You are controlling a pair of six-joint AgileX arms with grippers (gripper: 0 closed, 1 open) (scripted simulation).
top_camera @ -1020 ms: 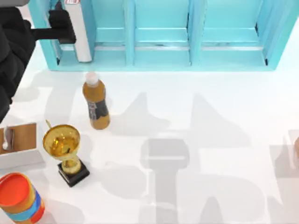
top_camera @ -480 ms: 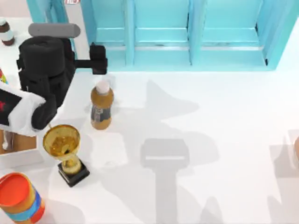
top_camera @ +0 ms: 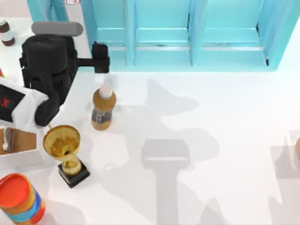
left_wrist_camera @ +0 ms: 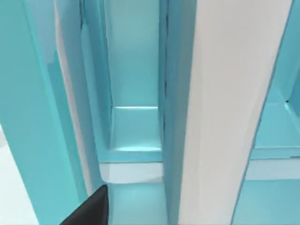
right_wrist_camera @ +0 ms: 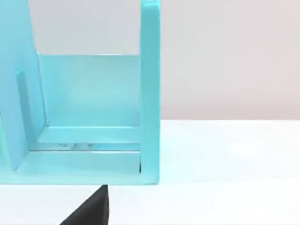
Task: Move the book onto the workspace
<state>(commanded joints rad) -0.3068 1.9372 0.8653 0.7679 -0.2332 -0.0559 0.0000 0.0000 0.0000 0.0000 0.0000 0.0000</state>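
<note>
At the far left end of the turquoise shelf unit (top_camera: 159, 58), the left pincer (top_camera: 100, 51) sits at the mouth of the leftmost compartment. The book (left_wrist_camera: 229, 112) stands upright just in front of the left wrist camera, white page edges facing out, pale blue cover beside them, with the shelf's dividers behind. Grip state: the pincer is not yet closed on the book, only next to it.

Judged step: reaching to grasp the book and draw it out of the shelf toward the desk (top_camera: 211, 108).

Notes for doing it well:
- Pull straight out along the compartment, keeping the book clear of the walls.
- A brown bottle (top_camera: 102, 108) stands just in front of the shelf, near the pincer, with a gold trophy (top_camera: 65, 145) beyond it — steer toward the open centre of the desk.
- Lower the book flat before release.

Right pincer (right_wrist_camera: 91, 211) is idle, facing the shelf's end wall — state cannot be told.
</note>
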